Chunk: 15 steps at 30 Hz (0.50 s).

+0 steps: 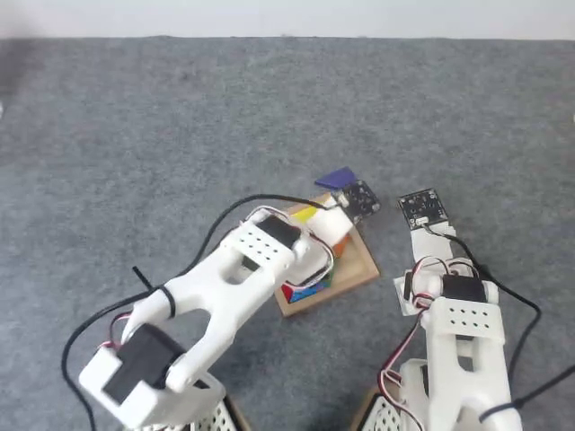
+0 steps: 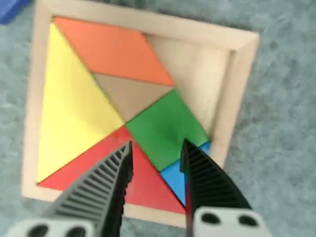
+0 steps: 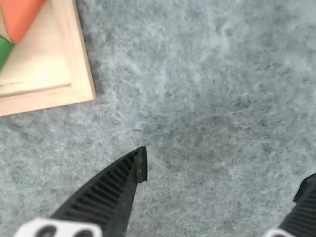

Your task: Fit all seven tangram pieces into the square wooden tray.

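Holding six coloured pieces [image 2: 74,108], the tray [image 2: 148,25] has one gap [image 2: 202,74].

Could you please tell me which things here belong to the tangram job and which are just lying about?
Job: wooden tray; inside it yellow triangle, orange piece, tan triangle, green square, red triangle, blue triangle; dark blue piece outside it.
Lying about: grey mat; white strip beyond it.

Prob. a robotics lab or test bench: grey felt mat [image 1: 126,126] as work surface, plain pale wall [image 1: 269,16] behind, white plastic left arm [image 1: 216,287] & right arm [image 1: 463,332] w/ loose black cables [image 1: 208,238], bare circuit boards [image 1: 422,208].
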Motion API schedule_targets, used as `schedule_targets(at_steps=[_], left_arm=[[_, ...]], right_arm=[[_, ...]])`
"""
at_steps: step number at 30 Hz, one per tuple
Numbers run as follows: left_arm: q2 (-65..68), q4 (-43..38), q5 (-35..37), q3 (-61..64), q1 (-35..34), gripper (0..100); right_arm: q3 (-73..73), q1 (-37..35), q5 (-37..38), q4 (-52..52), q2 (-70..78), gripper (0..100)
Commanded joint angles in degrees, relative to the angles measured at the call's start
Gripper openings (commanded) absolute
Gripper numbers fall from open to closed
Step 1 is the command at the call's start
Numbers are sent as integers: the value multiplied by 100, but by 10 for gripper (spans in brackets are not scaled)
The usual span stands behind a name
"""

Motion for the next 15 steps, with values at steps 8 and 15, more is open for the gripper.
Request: schedule_targets(at_steps=[8, 15], left_arm=[[-659, 158, 202, 110, 35, 160], [-1160, -220, 1574, -136, -818, 160]], right_arm=[[-44, -40, 44, -84, -31, 457], [-598, 207, 387, 215, -13, 457]])
